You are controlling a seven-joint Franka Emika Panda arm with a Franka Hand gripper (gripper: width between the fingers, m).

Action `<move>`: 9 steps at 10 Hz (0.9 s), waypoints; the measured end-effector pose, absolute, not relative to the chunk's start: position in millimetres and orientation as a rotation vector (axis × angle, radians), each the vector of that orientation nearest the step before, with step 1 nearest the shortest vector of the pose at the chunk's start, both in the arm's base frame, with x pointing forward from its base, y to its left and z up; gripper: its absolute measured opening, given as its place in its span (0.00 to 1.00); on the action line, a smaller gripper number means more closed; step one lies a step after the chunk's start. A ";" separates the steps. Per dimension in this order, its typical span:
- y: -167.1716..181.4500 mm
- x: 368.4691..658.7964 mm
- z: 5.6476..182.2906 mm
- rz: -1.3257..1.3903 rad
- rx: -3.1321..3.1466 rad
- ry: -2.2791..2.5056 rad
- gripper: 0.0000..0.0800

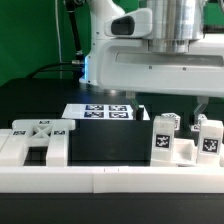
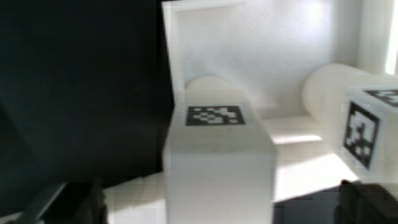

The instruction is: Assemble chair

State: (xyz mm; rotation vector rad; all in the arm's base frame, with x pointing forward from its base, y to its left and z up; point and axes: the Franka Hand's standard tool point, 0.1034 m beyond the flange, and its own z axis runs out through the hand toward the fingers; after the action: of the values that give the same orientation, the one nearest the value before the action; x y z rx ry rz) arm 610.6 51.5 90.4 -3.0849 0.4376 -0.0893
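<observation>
Two chunky white plastic legs of the small blocky chair stand upright on the black table at the exterior view's right, just behind the long white border wall. The inner leg is nearer the middle and the outer leg is near the frame's edge. Each carries a black-and-white square tag on its face.

The arm's two-finger gripper hangs over them with its dark fingers spread wide and nothing held. Its tips sit about level with the leg tops, one on each side of the inner leg. In the wrist view the gripper straddles that round-topped inner leg. The fingertips stand clear of its sides, and the outer leg is just beside it.

At the exterior view's left, well apart from the legs, a flat white blocky chair part lies against the wall with tags on its upper face. It may be the seat or a back piece, though the low angle leaves that unsure. Farther back on the table, below the arm, lies the thin white marker board.
</observation>
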 end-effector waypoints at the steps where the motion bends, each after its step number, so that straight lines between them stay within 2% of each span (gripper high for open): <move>1: 50.1 604.3 91.0 -0.079 -3.086 0.428 0.81; 6: 50.4 605.5 86.1 -0.141 -3.091 0.393 0.81; 9: 52.8 588.8 69.8 -0.227 -3.104 0.350 0.81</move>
State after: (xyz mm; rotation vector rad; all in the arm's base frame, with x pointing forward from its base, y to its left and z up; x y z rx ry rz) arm 588.8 52.8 69.8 -3.1044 0.3499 -0.2272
